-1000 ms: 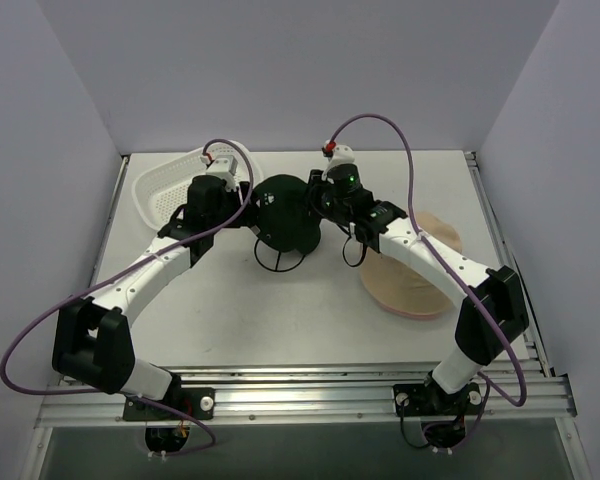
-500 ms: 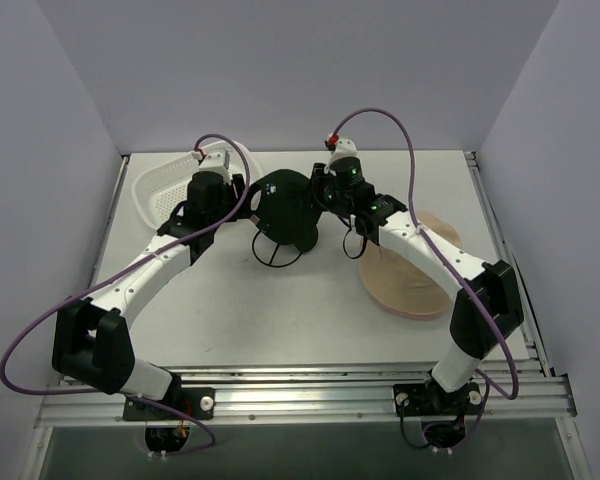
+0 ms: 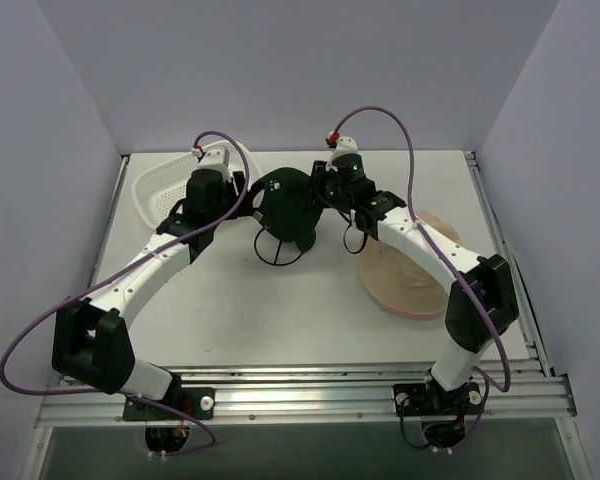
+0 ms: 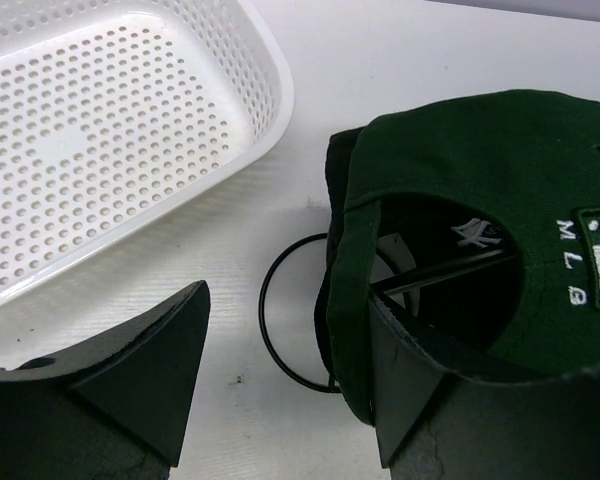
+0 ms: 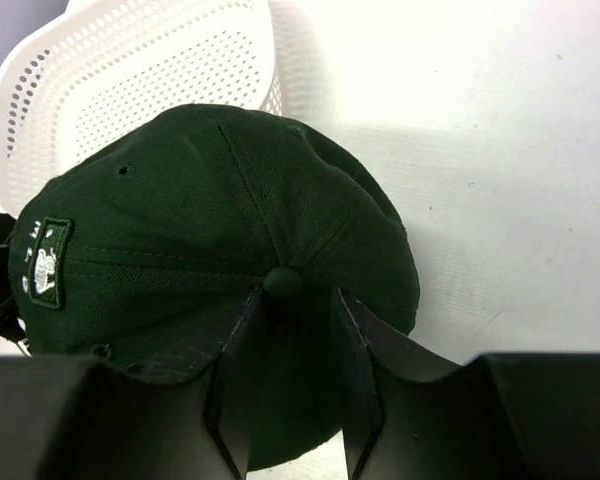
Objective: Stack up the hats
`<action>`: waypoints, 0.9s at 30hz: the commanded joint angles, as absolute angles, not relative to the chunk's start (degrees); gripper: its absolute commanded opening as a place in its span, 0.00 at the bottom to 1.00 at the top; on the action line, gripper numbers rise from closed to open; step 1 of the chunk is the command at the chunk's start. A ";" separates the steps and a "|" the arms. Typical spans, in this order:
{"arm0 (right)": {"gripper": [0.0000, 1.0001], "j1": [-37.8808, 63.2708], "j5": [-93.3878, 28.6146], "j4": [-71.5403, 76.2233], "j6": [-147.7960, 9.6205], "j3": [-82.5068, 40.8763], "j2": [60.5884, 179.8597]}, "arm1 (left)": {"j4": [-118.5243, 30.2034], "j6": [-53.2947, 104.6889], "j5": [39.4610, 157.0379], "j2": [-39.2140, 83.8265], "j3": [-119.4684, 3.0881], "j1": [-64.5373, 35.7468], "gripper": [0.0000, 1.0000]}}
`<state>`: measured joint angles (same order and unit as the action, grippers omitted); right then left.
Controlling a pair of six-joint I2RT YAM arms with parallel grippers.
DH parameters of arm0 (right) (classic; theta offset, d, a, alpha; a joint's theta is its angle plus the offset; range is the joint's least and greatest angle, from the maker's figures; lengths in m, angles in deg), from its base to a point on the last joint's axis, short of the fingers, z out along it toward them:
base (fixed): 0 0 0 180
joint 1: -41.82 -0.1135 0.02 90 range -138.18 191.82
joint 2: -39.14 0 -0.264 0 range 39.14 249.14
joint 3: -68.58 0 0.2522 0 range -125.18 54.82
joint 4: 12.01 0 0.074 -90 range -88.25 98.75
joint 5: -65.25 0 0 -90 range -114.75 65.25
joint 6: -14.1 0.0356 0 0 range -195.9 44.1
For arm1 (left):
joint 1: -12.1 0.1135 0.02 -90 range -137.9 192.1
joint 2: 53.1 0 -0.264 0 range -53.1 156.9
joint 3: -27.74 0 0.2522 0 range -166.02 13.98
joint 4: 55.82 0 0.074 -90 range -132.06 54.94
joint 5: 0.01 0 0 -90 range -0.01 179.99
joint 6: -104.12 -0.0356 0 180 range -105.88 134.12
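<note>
Pinching the green cap [image 5: 180, 200] beside the basket [image 5: 130, 70] rim, the right end effector [image 5: 295, 315] is clenched (left end effector [image 4: 285, 295] released).

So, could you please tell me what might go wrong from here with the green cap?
1. The right claw seems to pinch only a small fold of the dark green cap by its top button, so the fabric could slip out.
2. The left claw is open with one finger at the cap's rear opening and might snag that edge.
3. The white basket sits close beside the cap and could get nudged.
</note>
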<state>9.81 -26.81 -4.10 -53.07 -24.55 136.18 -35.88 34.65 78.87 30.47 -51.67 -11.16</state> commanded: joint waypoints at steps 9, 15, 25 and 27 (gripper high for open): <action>0.35 10.18 -29.05 -4.67 -54.81 -26.48 136.88 | -36.43 34.86 83.83 24.59 -53.51 -11.01 0.79; 0.36 9.30 -29.84 -5.81 -54.28 -25.16 136.00 | -34.93 34.77 84.36 27.14 -54.67 -11.01 0.79; 0.39 8.78 -30.11 -6.43 -53.84 -24.46 135.65 | -36.87 35.03 85.87 31.27 -53.43 -11.01 0.74; 0.40 8.78 -30.02 -6.60 -53.75 -24.28 135.56 | -35.73 35.47 83.32 31.89 -53.08 -11.01 0.70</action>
<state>9.40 -29.32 -4.63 -53.84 -24.84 136.55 -35.20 34.87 85.43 31.19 -52.39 -11.14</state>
